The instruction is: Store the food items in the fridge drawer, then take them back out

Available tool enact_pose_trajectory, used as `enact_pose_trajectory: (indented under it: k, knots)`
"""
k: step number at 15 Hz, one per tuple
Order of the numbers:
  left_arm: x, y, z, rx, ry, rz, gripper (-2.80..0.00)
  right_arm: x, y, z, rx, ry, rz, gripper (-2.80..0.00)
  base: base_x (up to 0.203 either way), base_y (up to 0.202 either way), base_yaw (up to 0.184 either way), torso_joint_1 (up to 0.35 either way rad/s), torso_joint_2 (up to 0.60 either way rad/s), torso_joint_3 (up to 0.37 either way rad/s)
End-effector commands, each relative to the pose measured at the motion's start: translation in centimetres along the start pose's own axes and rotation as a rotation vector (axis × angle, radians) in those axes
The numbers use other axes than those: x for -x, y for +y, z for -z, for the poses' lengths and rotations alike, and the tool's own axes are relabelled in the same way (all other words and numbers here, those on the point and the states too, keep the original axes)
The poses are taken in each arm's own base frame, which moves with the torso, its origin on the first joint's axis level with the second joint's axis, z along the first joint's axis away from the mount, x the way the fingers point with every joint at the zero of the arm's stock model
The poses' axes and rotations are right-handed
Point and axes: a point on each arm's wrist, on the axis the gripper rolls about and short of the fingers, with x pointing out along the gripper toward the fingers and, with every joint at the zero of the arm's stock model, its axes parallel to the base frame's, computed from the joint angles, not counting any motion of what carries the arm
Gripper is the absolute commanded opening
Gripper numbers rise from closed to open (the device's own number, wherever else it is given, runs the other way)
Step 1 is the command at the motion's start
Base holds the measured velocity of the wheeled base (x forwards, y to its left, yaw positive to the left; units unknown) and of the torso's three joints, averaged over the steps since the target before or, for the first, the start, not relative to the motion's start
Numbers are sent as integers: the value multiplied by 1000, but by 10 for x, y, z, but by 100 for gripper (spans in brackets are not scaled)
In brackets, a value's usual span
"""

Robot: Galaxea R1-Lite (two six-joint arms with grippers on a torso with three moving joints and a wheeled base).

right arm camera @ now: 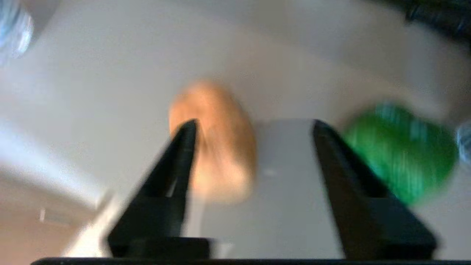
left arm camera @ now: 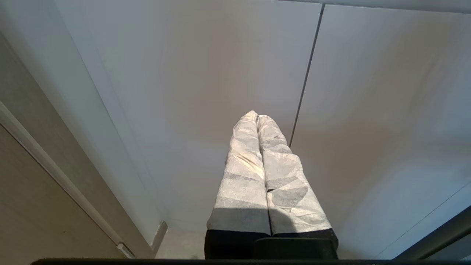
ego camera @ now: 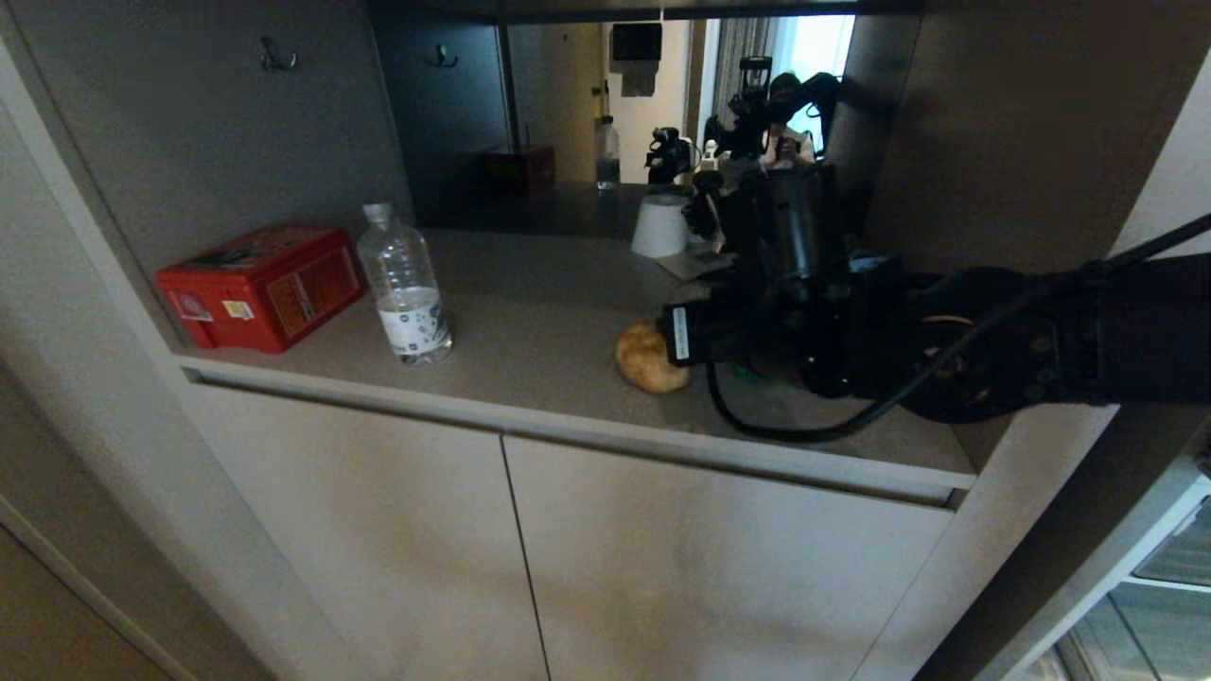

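A tan potato [ego camera: 651,359] lies on the grey counter [ego camera: 530,340] near its front edge. My right arm [ego camera: 946,331] reaches in from the right and hangs just to the potato's right. Only a sliver of the green bell pepper [ego camera: 747,375] shows beneath it. In the right wrist view my right gripper [right arm camera: 254,127] is open over the counter. The potato [right arm camera: 217,147] sits just inside one finger [right arm camera: 184,147]. The pepper [right arm camera: 401,151] lies outside the other finger. My left gripper [left arm camera: 257,117] is shut and empty, parked facing the cabinet doors. The fridge drawer is partly in view.
A red tin box [ego camera: 260,284] and a clear water bottle [ego camera: 407,284] stand at the counter's left. A white cup [ego camera: 659,227] stands at the back before a mirror. Beige cabinet doors [ego camera: 568,567] lie below. A pale shelf edge with glassy panels [ego camera: 1168,558] shows at lower right.
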Motion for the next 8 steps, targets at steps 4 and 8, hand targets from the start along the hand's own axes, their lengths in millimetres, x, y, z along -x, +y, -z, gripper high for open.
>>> enact_pose_trajectory:
  k: [4,8]
  knots:
    - [0,0,0,1,0,-1,-280,90,-29,38,33,52,-41,-280,0,0,0,0,0,0]
    - [0,0,0,1,0,-1,-280,181,-80,80,-3,-15,-64,-280,0,0,0,0,0,0]
